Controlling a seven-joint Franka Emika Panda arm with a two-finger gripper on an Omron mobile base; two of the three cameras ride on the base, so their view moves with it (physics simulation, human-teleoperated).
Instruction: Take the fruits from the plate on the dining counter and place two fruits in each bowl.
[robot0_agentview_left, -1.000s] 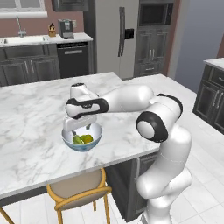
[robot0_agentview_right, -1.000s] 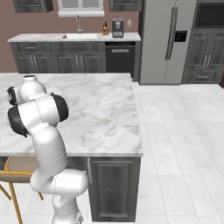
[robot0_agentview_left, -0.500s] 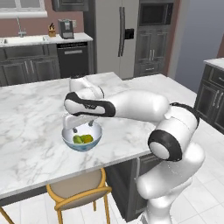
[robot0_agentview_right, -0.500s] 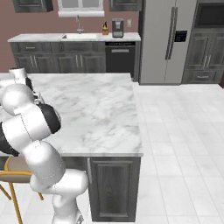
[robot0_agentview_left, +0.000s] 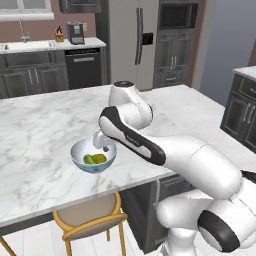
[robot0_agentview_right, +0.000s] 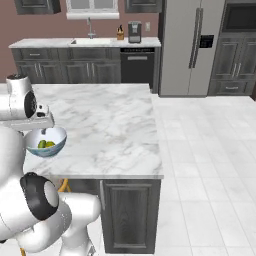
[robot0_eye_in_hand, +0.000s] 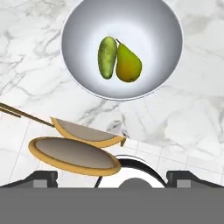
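Two dark finger tips of the end effector (robot0_eye_in_hand: 112, 177) stand far apart at the bottom corners of the hand view, spread nearly as wide as they go and holding nothing. A second ago the jaws were a little narrower and the forearm reached in low from the right of the left base view; now the arm has swung round, its white elbow looming large in front, and the wrist hangs just above the bowl. That reads as a release just finished.

Below the hand sits the deep round white bowl with a blue outside (robot0_eye_in_hand: 83, 74), and in it lie the elongated green fruit (robot0_eye_in_hand: 107, 57) and the yellow-green pear-shaped fruit (robot0_eye_in_hand: 128, 64), touching side by side. By this judgement one bowl has its pair, and the other bowl, the plate and the remaining two fruits must be sought elsewhere on the white grey-veined marble tabletop (robot0_agentview_left: 40, 130).

The hand view looks straight down into the bowl, so both fruits are distinct, and it catches the wooden stool with a tan seat (robot0_eye_in_hand: 72, 154) below the slab's edge. The left base view places the bowl (robot0_agentview_left: 80, 162) near the tabletop's front edge with the wrist overlapping its rim; the right base view shows the same bowl (robot0_agentview_right: 55, 145) at the slab's left end.
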